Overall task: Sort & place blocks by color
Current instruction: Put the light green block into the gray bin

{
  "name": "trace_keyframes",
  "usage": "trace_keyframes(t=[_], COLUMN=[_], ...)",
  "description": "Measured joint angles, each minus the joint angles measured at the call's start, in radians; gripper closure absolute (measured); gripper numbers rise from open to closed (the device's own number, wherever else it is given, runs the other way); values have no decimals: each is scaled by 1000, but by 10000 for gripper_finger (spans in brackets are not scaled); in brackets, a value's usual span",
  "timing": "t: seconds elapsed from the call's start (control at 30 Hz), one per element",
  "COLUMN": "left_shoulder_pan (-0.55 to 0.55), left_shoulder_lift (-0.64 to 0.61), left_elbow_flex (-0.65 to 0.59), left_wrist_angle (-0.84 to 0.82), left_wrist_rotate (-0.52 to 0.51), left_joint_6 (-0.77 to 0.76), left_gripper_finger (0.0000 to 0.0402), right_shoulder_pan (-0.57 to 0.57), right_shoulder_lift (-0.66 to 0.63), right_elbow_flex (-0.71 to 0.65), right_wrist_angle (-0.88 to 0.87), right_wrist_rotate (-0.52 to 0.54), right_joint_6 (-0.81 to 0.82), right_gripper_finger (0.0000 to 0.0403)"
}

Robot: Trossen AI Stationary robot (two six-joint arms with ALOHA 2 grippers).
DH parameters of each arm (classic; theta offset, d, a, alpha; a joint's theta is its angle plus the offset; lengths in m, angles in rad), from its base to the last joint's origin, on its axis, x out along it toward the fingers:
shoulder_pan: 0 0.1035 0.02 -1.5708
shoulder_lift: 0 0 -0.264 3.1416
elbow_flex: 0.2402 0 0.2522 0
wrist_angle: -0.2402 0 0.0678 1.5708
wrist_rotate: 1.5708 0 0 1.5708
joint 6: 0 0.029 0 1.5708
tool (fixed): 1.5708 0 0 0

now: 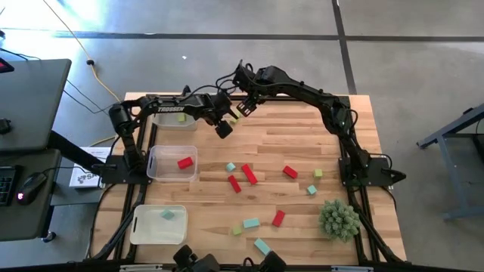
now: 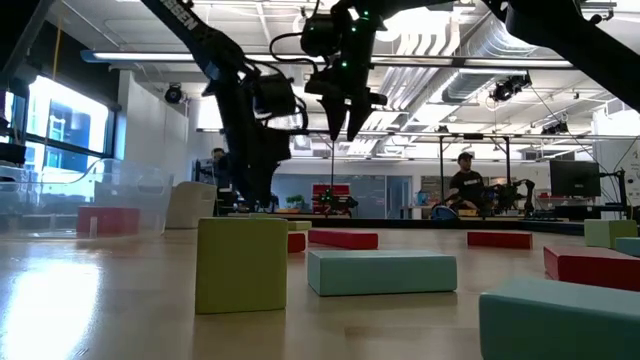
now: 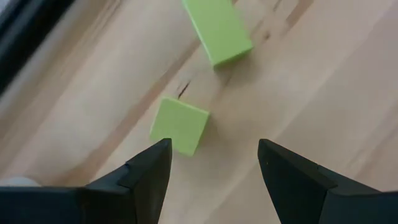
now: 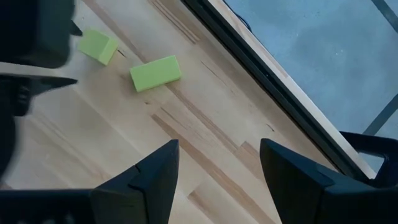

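Observation:
Two yellow-green blocks lie flat on the table near its far edge: a cube (image 3: pixel 179 126) and a short bar (image 3: pixel 217 28). My left gripper (image 3: pixel 214 155) hovers open just above and beside the cube (image 4: pixel 98 45), pointing steeply down, fingers clear of it. My right gripper (image 4: pixel 217 155) hangs open higher up, above the table beyond the bar (image 4: pixel 155 73). In the high view both grippers meet at the far middle, left (image 1: pixel 224 130) and right (image 1: pixel 243 108). Red, teal and yellow-green blocks, such as a red bar (image 1: pixel 248 174), lie scattered over the table's middle and near right.
Three clear bins stand along the left side: the far one (image 1: pixel 168 125) holds a yellow-green block, the middle one (image 1: pixel 160 171) a red block, the near one (image 1: pixel 148 231) a teal block. A spiky green plant ball (image 1: pixel 339 219) sits near right. People are in the room behind.

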Motion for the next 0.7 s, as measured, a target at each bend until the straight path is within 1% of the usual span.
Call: trace_keyframes(t=[0.17, 0.4, 0.5, 0.7], left_shoulder_pan=[2, -4, -4, -2], left_shoulder_lift=[31, 19, 19, 19], left_elbow_flex=[0, 3, 14, 29], left_wrist_angle=[-2, 12, 0, 34], left_wrist_rotate=[-6, -57, -58, -82], left_joint_6=[-23, -34, -31, 89], left_gripper_finger=[174, 174, 174, 174], right_shoulder_pan=[0, 0, 0, 0], right_shoulder_lift=[0, 0, 0, 0], right_elbow_flex=[0, 0, 0, 0], right_wrist_angle=[0, 3, 3, 4], right_wrist_rotate=[0, 0, 0, -1], right_joint_6=[5, 3, 3, -15], right_gripper_finger=[190, 190, 190, 190])
